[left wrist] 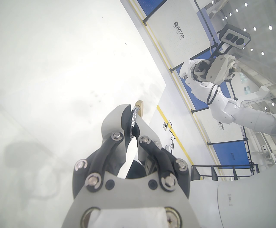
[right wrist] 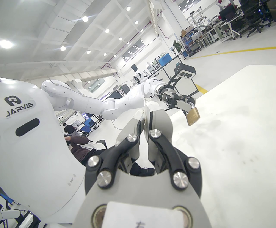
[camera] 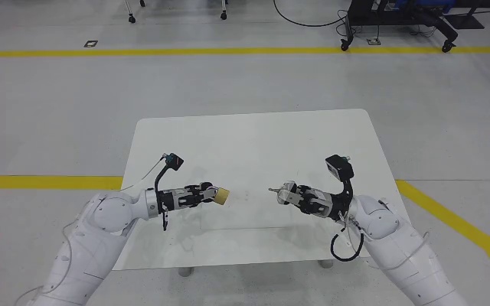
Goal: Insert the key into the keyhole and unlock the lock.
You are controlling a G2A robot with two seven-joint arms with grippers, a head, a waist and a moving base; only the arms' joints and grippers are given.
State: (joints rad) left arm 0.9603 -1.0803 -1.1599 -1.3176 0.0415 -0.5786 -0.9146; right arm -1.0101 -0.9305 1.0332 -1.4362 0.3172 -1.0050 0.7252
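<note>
Lock (camera: 221,196) and key (camera: 273,190) are held facing each other above the desk (camera: 253,145).
The lock is clamped by its shackle in the left gripper (camera: 205,195), body turned outward, apparently to present the keyhole; a gap away, the key is pinched in the right gripper (camera: 285,193), tip aimed at it.

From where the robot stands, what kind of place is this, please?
Probably a large robotics laboratory or factory hall: long yellow painted floor lines, a high white ceiling with rows of round lamps, and pale metal workbenches loaded with equipment.
</note>
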